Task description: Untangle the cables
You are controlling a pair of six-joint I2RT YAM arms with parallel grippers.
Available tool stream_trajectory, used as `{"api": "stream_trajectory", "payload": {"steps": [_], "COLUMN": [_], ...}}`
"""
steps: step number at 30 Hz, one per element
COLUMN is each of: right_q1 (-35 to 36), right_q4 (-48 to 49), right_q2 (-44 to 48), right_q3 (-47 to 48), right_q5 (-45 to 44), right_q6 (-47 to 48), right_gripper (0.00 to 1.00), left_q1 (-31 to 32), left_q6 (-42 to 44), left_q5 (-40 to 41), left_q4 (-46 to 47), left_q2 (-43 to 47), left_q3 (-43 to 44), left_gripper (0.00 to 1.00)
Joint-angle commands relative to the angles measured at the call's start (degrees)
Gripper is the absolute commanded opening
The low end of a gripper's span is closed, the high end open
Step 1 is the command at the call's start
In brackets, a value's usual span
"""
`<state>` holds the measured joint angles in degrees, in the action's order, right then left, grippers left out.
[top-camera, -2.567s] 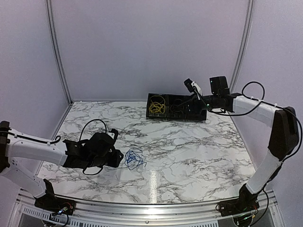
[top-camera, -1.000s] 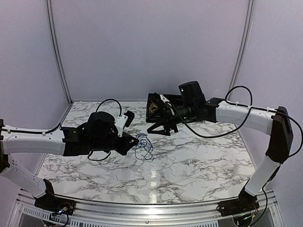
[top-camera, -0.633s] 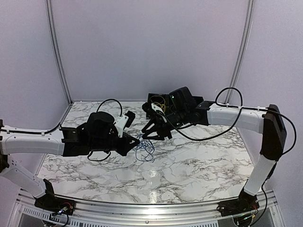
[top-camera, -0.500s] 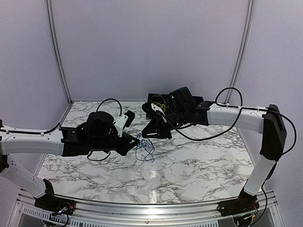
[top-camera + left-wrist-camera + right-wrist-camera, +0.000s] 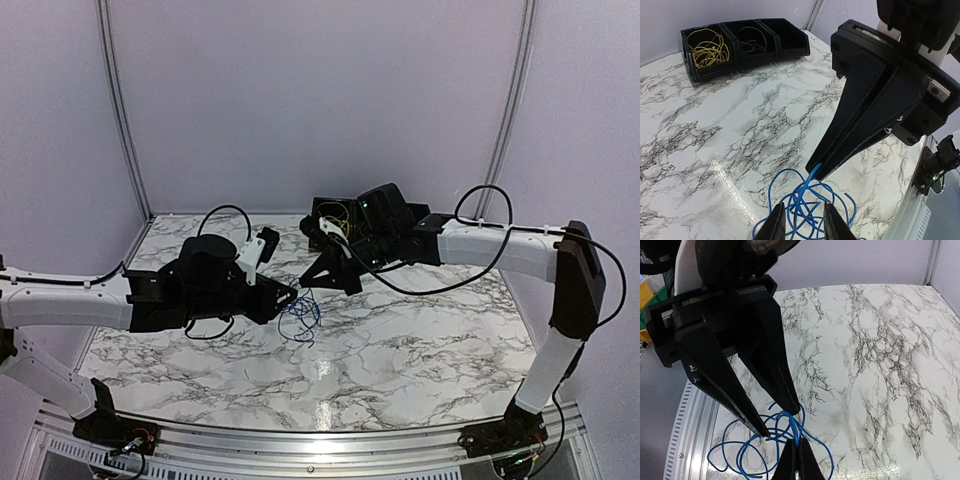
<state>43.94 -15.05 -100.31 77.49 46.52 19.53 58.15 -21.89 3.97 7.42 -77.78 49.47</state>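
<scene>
The blue cable (image 5: pixel 301 316) hangs in loose loops just above the marble table (image 5: pixel 420 340), at its middle. My right gripper (image 5: pixel 304 288) is shut on one strand at the top of the bundle; the right wrist view shows the blue cable (image 5: pixel 790 427) pinched at the right gripper's tips (image 5: pixel 798 447). My left gripper (image 5: pixel 803 222) faces it with jaws open, and loops of the blue cable (image 5: pixel 807 200) lie loosely between its fingers (image 5: pixel 776 222). The yellow cable (image 5: pixel 707 47) and the black cable (image 5: pixel 752 42) lie in separate compartments of a black bin (image 5: pixel 742 59).
The black three-compartment bin (image 5: pixel 322 232) stands at the back centre, partly hidden behind the right arm; its right compartment (image 5: pixel 787 37) looks empty. Both grippers meet tip to tip over the middle of the table. Grey walls enclose the back and sides.
My right gripper came in from the bin and shut on the top of the blue cable. My left gripper, shut on it before, has opened and let it go.
</scene>
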Motion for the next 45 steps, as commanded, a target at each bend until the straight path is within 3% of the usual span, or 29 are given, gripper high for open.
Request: {"api": "stream_trajectory", "payload": {"steps": [1, 5, 10, 14, 20, 34, 37, 40, 45], "right_q1": [0.58, 0.57, 0.59, 0.61, 0.61, 0.55, 0.55, 0.55, 0.54], "right_q4": [1.27, 1.34, 1.43, 1.51, 1.60, 1.60, 1.60, 1.60, 1.77], "right_q2": [1.61, 1.45, 1.44, 1.61, 1.70, 1.79, 1.70, 1.62, 1.20], "right_q3": [-0.35, -0.47, -0.24, -0.24, -0.24, -0.56, -0.67, -0.63, -0.51], "right_q5": [-1.37, -1.67, -1.17, -1.08, -0.83, -0.71, -0.73, -1.07, -1.29], "right_q6": [-0.72, -0.79, -1.41, -1.76, -2.17, -2.48, -2.54, -2.78, -2.82], "right_gripper": [0.00, 0.00, 0.00, 0.00, 0.00, 0.00, 0.01, 0.08, 0.01], "left_q1": [0.30, 0.30, 0.30, 0.30, 0.30, 0.30, 0.30, 0.30, 0.30], "left_q6": [-0.79, -0.55, -0.48, -0.08, 0.46, 1.54, 1.66, 1.66, 1.68], "left_q5": [3.42, 4.68, 5.99, 4.11, 4.22, 7.27, 7.45, 7.46, 7.56], "left_q4": [3.98, 4.12, 4.09, 4.09, 4.09, 4.26, 4.71, 5.40, 6.28], "left_q2": [2.99, 3.61, 2.91, 1.63, 0.56, -0.77, -0.23, 0.95, 2.24], "left_q3": [-0.82, -0.91, -0.81, -0.22, -0.34, 0.19, -0.25, -1.04, -2.22], "left_gripper": [0.28, 0.28, 0.20, 0.27, 0.27, 0.00, 0.00, 0.00, 0.00]}}
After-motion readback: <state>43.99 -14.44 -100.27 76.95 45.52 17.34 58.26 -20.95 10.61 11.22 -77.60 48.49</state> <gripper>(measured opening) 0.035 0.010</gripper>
